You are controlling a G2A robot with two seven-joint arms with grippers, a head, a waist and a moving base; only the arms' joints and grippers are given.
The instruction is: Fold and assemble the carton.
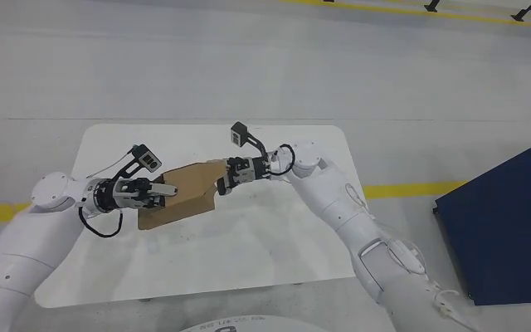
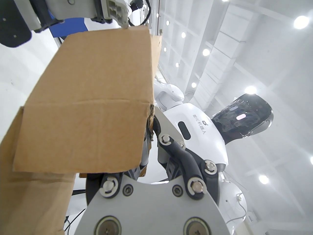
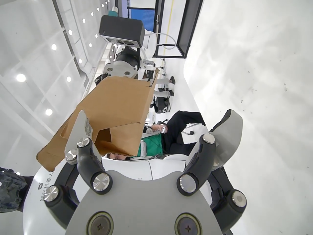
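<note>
Cardboard carton (image 1: 184, 192) clamped in left fingers (image 1: 168, 190); right fingers (image 3: 231, 128) spread wide, one touching it.

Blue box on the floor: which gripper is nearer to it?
Right. The right gripper is at the carton's end toward the blue box; the left gripper, at the opposite end.

Place: I work in a big industrial hall.
Floor: bare grey concrete floor (image 1: 249, 66) with a yellow lane line (image 1: 406, 189) past my white table (image 1: 274, 257).
Overhead: high white gridded ceiling (image 2: 195, 25), round lights (image 2: 300, 22).
</note>
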